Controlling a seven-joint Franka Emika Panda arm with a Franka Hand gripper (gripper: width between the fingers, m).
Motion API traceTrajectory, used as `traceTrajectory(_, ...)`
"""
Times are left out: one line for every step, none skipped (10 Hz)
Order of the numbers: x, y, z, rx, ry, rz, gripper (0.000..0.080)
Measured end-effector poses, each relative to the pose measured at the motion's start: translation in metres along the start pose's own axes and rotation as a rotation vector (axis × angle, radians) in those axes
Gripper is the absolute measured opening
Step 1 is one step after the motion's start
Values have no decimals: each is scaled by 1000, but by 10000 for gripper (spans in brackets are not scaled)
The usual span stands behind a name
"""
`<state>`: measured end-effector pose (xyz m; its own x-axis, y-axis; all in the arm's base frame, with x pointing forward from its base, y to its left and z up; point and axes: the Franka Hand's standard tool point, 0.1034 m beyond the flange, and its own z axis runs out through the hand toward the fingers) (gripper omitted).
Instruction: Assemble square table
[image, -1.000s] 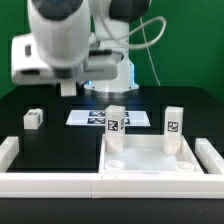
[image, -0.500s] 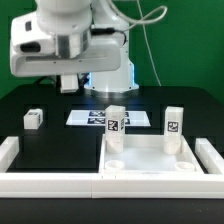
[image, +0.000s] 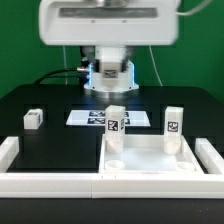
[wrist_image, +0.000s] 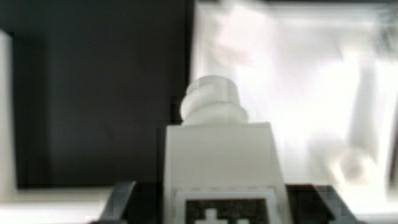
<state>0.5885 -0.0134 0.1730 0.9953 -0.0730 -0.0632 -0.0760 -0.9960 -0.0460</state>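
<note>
The white square tabletop (image: 150, 158) lies at the front on the exterior view's right. Two tagged white legs stand upright on it, one at its far left corner (image: 115, 120) and one at its far right corner (image: 174, 122). A third leg (image: 33, 118) sits on the black table on the left. In the wrist view my gripper (wrist_image: 224, 208) is shut on a fourth leg (wrist_image: 221, 160), whose peg (wrist_image: 214, 98) points away from the camera. The dark fingers (wrist_image: 130, 203) flank it. The arm's white hand (image: 108, 25) spans the top of the exterior view, and the fingers show below it.
The marker board (image: 92, 117) lies behind the tabletop. A long white border rail (image: 50, 186) runs along the front, with a raised end at the left (image: 8, 150). The robot base (image: 110, 75) stands at the back.
The hand has turned and swung toward the exterior view's right, and now spans the top. The tabletop and the three legs on the table have not moved.
</note>
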Motion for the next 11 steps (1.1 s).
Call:
traceTrajectory(-1, 3, 1, -3, 54, -22, 287)
traceTrajectory(3, 4, 1, -8, 138, -21, 287)
traceTrajectory(4, 5, 2, -13, 207, -22, 287)
traceTrajectory(7, 6, 3, -18, 269, -22, 287)
traceTrajectory(10, 8, 3, -25, 354, -23, 287)
traceTrajectory(12, 3, 5, -27, 453, -2, 287)
traceTrajectory(7, -28, 26, 7, 539, 56, 288)
traceTrajectory(10, -68, 43, 38, 566, 69, 288)
traceTrajectory(21, -92, 47, 60, 676, 83, 288)
traceTrajectory(20, -99, 60, 59, 678, 104, 288)
traceTrajectory(21, -99, 58, 50, 678, 80, 288)
